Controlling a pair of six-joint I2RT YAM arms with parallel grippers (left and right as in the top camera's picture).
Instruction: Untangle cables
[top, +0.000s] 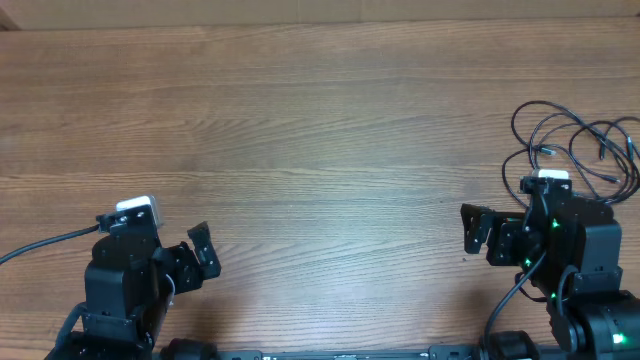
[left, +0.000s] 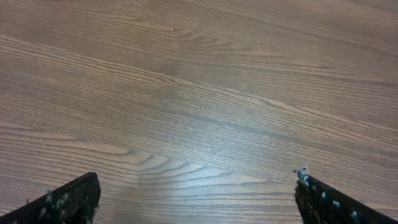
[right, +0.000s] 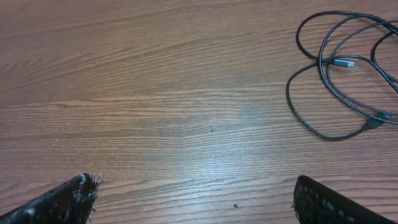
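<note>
Dark, scuffed fingertips (right: 74, 193) of the right end effector (right: 194, 183) framed the bottom corners of the right wrist view, set wide apart with only bare wood grain between them, so it was open and gripping nothing.

Ahead of it and to its right lay the cables (right: 319, 59), thin black cords piled in loose overlapping loops flat on the bench (top: 320, 120). 1 silvery-tipped plug (right: 344, 63) rested inside the loops, and a small dark plug (right: 373, 121) lay at their near side. From overhead the cables (top: 572, 140) sat against the right edge of the bench, about midway between its far and near edges, just beyond the right arm (top: 580, 250), which hid their nearest strands. The right end effector (top: 472, 232) pointed toward the middle of the bench, apart from the loops.

Well away, by the near left corner, the left end effector (top: 205, 255) also stood open. In its own wrist view the left end effector (left: 197, 175) showed 2 spread fingertips (left: 71, 202) over plain wood, holding nothing. A thicker black wire (top: 40, 245) ran from the left arm (top: 125, 275) off the left edge.
</note>
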